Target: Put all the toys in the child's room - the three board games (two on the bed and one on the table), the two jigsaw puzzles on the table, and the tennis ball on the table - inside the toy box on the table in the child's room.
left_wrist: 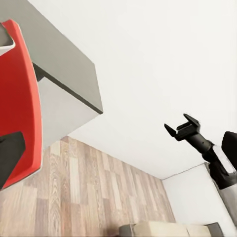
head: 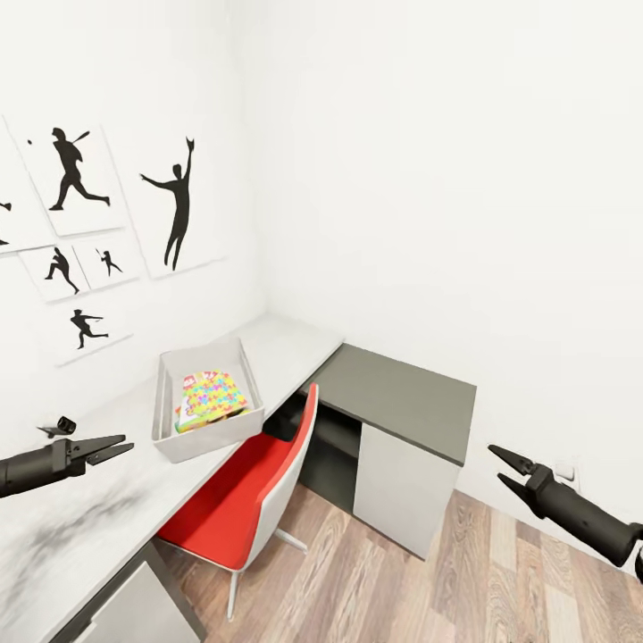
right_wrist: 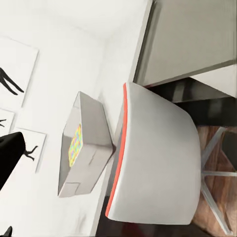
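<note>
The light grey toy box (head: pixel 170 429) stands on the table (head: pixel 286 344) near the wall. Inside it a confetti-coloured jigsaw puzzle (head: pixel 214 399) lies on top of a printed board game whose white and red corner (head: pixel 189 384) sticks out. The right wrist view shows the toy box (right_wrist: pixel 91 131) from the side, with the puzzle (right_wrist: pixel 75 143) in it. My left gripper (head: pixel 118 449) hovers open and empty over the table, left of the box. My right gripper (head: pixel 502 466) is open and empty above the floor, right of the table, and appears again (left_wrist: pixel 178 126) in the left wrist view. The tennis ball is out of view.
A red-seated chair (head: pixel 241 500) with a white back (right_wrist: pixel 158 168) is pushed in below the toy box. The table's lower dark grey section (head: pixel 402 388) fills the corner. Black sports prints (head: pixel 179 205) hang on the left wall. Wood floor (head: pixel 429 580) lies open to the right. The bed (left_wrist: pixel 163 229) stands far off.
</note>
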You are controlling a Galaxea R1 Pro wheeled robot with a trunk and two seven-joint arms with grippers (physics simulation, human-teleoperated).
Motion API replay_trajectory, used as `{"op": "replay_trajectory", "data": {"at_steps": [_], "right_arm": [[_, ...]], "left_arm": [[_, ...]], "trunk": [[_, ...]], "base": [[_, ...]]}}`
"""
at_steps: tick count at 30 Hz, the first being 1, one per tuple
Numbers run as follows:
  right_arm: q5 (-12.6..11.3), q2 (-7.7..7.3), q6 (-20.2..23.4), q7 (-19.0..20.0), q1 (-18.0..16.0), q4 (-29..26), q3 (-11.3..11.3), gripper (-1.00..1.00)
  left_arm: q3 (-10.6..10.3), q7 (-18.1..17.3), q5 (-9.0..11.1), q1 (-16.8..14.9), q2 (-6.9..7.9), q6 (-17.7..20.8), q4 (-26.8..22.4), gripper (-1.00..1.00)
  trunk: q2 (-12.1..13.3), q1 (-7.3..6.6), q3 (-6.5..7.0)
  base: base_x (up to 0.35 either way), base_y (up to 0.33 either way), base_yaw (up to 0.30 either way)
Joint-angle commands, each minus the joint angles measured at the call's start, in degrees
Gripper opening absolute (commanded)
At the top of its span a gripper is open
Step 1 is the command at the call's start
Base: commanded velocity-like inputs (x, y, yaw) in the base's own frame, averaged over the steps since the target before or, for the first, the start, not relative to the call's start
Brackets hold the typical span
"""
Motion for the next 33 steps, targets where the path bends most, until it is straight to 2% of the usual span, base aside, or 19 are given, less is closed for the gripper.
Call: {"op": "replay_trajectory", "data": {"at_steps": [1, 7, 33], "right_arm": [[0.3, 0.26, -0.6, 1.0, -0.1, 1.4, -0.1, 1.00], [0.5, 0.74, -2.2, 3.3, 0.0, 3.4, -0.1, 1.00], [0.0, 1.44, -2.3, 3.9, 0.0, 3.8, -0.1, 1.00]], "left_arm": [[-0.1, -0.2, 0.0, 0.0, 0.42, 0.6, 0.0, 1.00], [-0.3, -0.2, 0.1, 0.0, 2.24, 0.6, 0.0, 1.00], [-0.2, -0.2, 0.1, 0.0, 2.92, 0.6, 0.0, 1.00]], "trunk": [[-0.1, 0.04, -0.07], [-0.1, 0.04, 0.04], [-0.1, 0.04, 0.08]], "base": [[-0.006, 0.000, -0.118], [-0.002, 0.000, -0.041], [-0.019, 0.005, -0.006]]}}
